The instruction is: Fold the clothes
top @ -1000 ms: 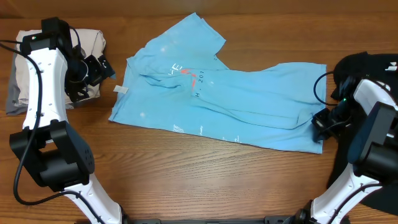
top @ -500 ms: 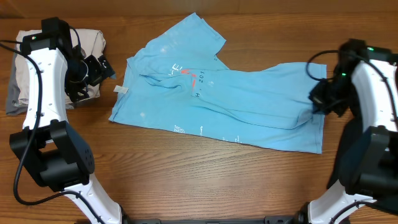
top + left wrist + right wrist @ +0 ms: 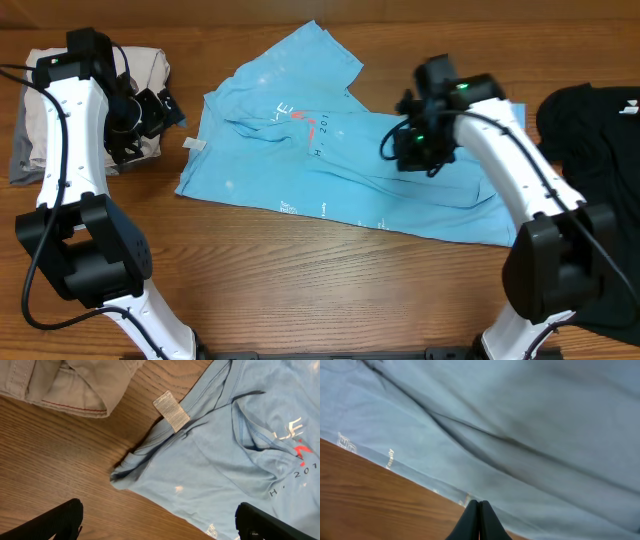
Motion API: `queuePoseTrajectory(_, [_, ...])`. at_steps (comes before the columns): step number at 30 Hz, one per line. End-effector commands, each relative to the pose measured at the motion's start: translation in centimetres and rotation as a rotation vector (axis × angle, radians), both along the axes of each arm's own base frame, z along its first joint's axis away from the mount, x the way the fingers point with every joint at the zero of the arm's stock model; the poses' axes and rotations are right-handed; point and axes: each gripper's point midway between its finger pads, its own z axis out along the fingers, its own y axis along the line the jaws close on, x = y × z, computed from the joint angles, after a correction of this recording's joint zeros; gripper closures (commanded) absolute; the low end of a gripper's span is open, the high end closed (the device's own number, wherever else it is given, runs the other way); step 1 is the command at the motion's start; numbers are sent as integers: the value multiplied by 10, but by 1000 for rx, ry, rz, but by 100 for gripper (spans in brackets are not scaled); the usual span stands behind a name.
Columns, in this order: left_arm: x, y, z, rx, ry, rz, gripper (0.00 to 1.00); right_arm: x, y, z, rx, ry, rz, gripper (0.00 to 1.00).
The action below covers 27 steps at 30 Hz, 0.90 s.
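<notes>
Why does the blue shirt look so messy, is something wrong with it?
The light blue T-shirt lies crooked and rumpled: long creases cross its middle, a fold hides part of the chest lettering, and its white tag pokes out sideways. Nothing looks torn or spilled.

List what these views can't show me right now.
- Lettering on the shirt: overhead, creased over and too small to read.
- Black garment: overhead, cut off by the right edge.
- Beige pile: overhead, partly behind left arm.
- Right gripper: right wrist view blurred; whether it touches the shirt is unclear.
</notes>
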Motion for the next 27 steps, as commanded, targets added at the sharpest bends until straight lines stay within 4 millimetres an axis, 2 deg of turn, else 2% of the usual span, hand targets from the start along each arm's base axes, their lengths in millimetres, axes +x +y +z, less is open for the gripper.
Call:
queuePoseTrajectory(1, [4,-3,18,6,-52,-16,0,0,6,-6,-70,-46,79,96])
queuePoseTrajectory(3, [4,-3,18,6,-52,-16,0,-3,18,-11,-65,-62,136,96])
queuePoseTrajectory(6, [4,-3,18,6,-52,-16,0,-8,31,-26,-76,-89,227,81])
queuePoseTrajectory(8, [4,-3,18,6,-52,-16,0,-7,31,-39,-116,-116,241,76])
queuePoseTrajectory(12, [4,-3,18,6,-52,-16,0,-5,22,-57,-180,-150,239,73])
queuePoseTrajectory(19, [4,-3,18,6,-52,-16,0,4,27,-66,-159,-204,234,70])
queuePoseTrajectory(27, [4,-3,18,6,-52,-16,0,2,29,-82,-147,-242,347,66])
